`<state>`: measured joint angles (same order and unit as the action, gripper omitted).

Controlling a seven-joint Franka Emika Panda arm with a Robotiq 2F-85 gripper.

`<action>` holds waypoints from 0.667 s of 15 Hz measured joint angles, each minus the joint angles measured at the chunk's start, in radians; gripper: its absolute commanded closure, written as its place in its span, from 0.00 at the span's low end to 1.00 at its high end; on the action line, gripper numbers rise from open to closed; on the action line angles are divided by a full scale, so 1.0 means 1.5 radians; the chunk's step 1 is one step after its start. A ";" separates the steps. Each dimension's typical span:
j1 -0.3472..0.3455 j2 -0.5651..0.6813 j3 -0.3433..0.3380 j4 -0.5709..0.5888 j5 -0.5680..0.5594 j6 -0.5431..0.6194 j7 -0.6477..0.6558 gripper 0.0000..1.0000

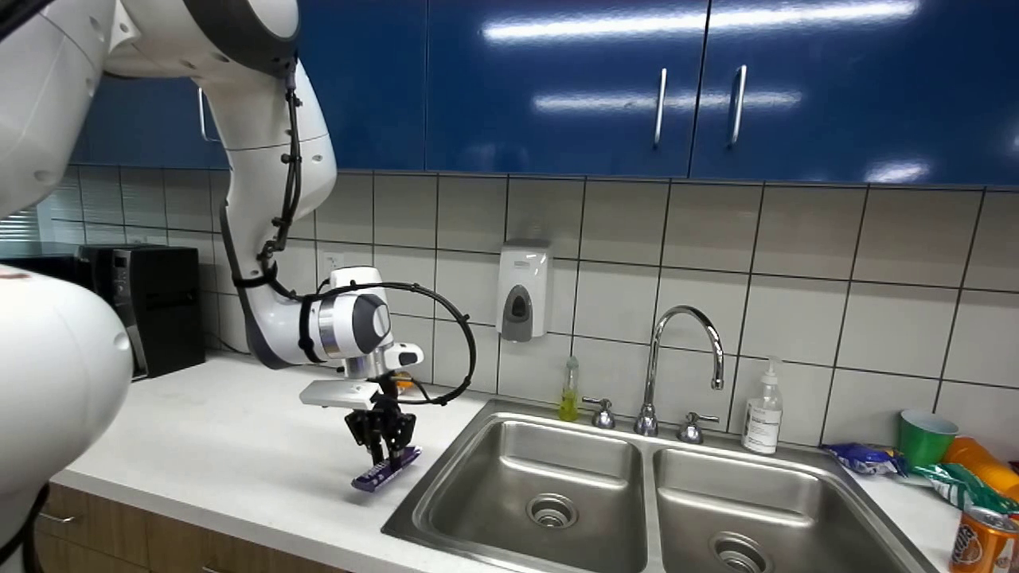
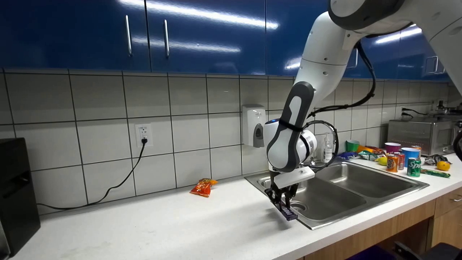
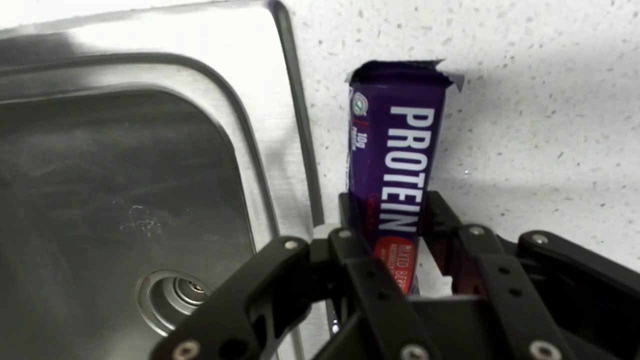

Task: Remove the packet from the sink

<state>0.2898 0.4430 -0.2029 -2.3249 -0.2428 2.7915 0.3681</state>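
Purple, with PROTEIN printed along it in white, the packet (image 3: 395,150) is outside the sink (image 3: 277,150), over the surface (image 3: 540,165) just beside the steel rim. The hand (image 3: 390,215) has it clamped between its two fingers (image 3: 442,217), one against each long side. Judging by that position, the main part of the task looks done: the packet is clear of the sink. What seems left is to set it down fully, release it and draw the arm (image 2: 325,54) away. Whether the packet touches the surface or hangs just above it is hard to tell, since its underside shows nowhere. In the wrist view the fingers and linkage cover the end with the red patch, so its outline there is lost. The printing is too small to read in both exterior views. In an exterior view the arm hides some of the sink's back edge; in an exterior view the frame's bottom edge cuts off the sink's front by a drain (image 1: 740,551), and an orange can (image 1: 985,541) is cropped at the corner.
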 measured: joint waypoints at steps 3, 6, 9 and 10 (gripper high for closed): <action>0.000 0.000 0.012 -0.005 0.000 0.000 -0.011 0.89; 0.000 0.000 0.021 -0.010 0.000 0.000 -0.021 0.89; 0.000 0.001 0.027 -0.015 0.000 0.000 -0.029 0.89; 0.000 0.002 0.028 -0.016 0.000 0.000 -0.031 0.89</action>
<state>0.2894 0.4459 -0.1608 -2.3491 -0.2427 2.7915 0.3221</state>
